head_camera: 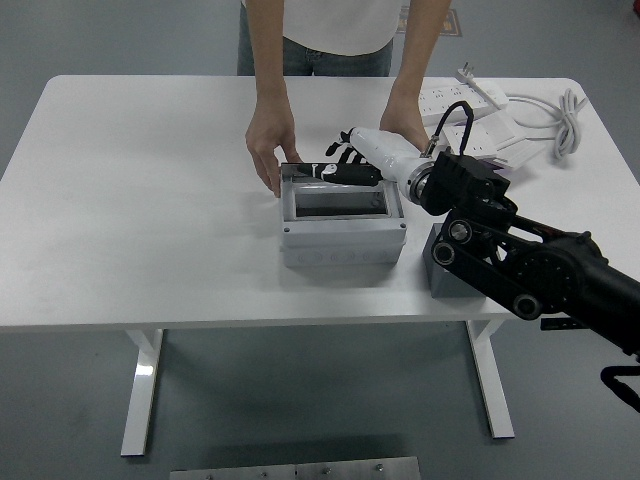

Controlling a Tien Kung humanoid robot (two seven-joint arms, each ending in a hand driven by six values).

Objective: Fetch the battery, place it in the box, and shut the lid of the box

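Over the open box [343, 235], the right hand [345, 165] reaches.

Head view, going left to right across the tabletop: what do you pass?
Person's hand at the box's left edge → box → robot hand over the box's far rim → grey block → power strip → coiled white cable.
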